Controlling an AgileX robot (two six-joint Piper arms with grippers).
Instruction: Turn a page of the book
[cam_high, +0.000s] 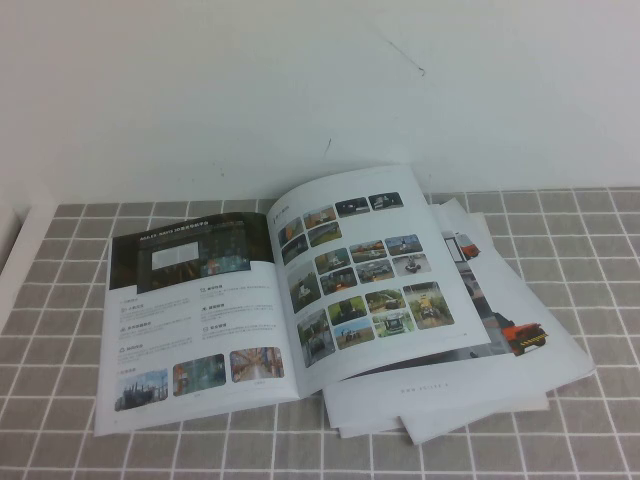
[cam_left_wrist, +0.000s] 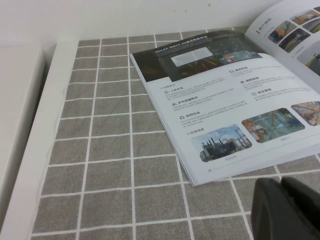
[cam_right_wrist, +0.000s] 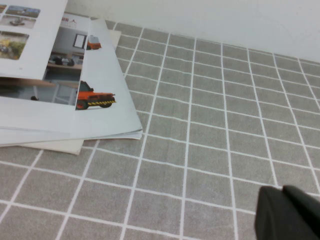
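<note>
The book (cam_high: 250, 310) lies open on the grey checked cloth. Its left leaf has a dark banner and text lines (cam_high: 190, 250). The page (cam_high: 370, 270), with a grid of small colour photos, arches up on the right side. Neither gripper shows in the high view. In the left wrist view the book (cam_left_wrist: 225, 100) lies ahead of my left gripper (cam_left_wrist: 282, 187), which is shut, empty and apart from the book's near corner. In the right wrist view my right gripper (cam_right_wrist: 282, 192) is shut and empty over bare cloth, well away from the page's corner (cam_right_wrist: 25, 35).
Loose white sheets with an orange-red machine picture (cam_high: 520, 335) lie fanned out under the book's right side; they also show in the right wrist view (cam_right_wrist: 95, 95). A white wall stands behind the table. A white ledge (cam_left_wrist: 30, 150) borders the cloth on the left.
</note>
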